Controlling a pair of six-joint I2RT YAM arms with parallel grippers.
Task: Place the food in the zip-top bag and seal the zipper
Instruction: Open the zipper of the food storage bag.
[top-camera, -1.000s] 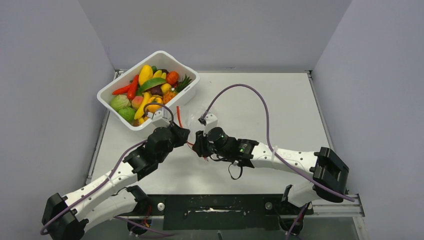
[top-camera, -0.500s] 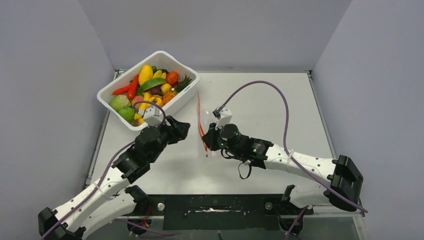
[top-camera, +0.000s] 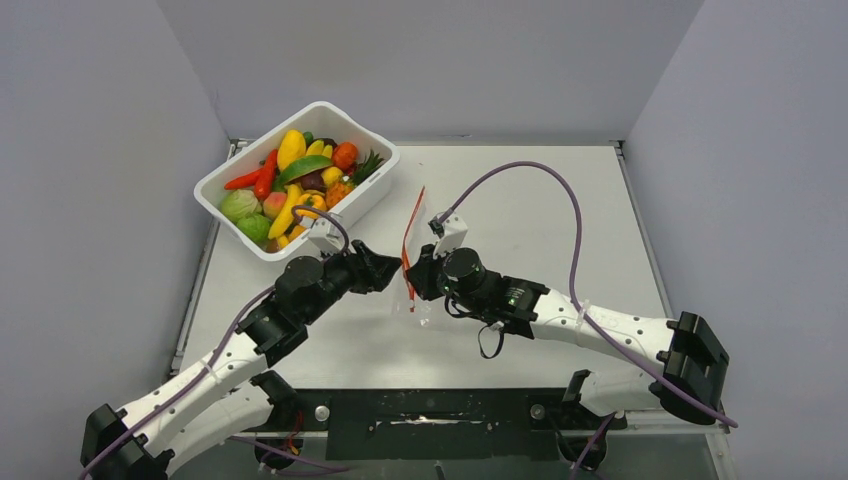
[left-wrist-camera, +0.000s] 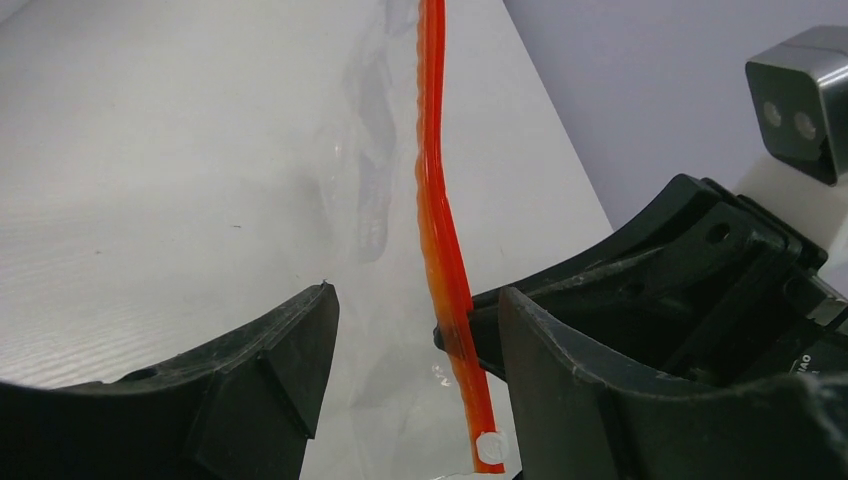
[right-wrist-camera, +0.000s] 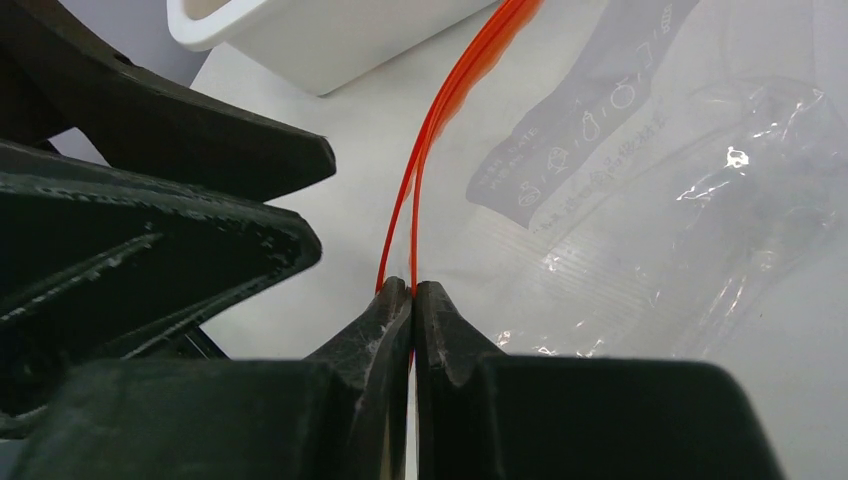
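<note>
- While the right gripper (right-wrist-camera: 411, 292) has its two fingers pressed tight together on the zipper (right-wrist-camera: 455, 90), the thin red-orange strip rises out of that pinch and runs off toward the top of the right wrist view.
- From above, the right gripper (top-camera: 415, 277) sits near the middle of the table (top-camera: 610, 200), and the zipper (top-camera: 411, 235) shows as a steep red line just in front of it.
- The zip-top bag (right-wrist-camera: 700, 170) spreads out to one side of the strip, clear and crinkled, with a grey printed panel on it. Whether its lower part touches the table cannot be told.
- The left gripper (left-wrist-camera: 415, 310) is spread wide, with one of its fingers (left-wrist-camera: 270, 370) on each side of the zipper (left-wrist-camera: 440, 220). The strip passes through the gap, closer to the finger on the right of that view, and is not clamped. Whether it brushes that finger cannot be told.
- In the top view the left gripper (top-camera: 385, 268) faces the right gripper tip to tip, just beside it, with the red strip between them.
- All the toy food (top-camera: 291, 185) in view lies heaped in the white tub (top-camera: 362, 200) at the far left corner of the table. It includes a yellow piece (top-camera: 291, 148), a red chilli (top-camera: 266, 172), a green piece (top-camera: 238, 205), an orange piece (top-camera: 345, 155) and a dark purple plum (top-camera: 313, 180).
- The tub stands just behind the left gripper, and its white wall (right-wrist-camera: 330, 35) shows at the top of the right wrist view.
- A purple cable (top-camera: 520, 170) arcs from the right wrist over the table.
</note>
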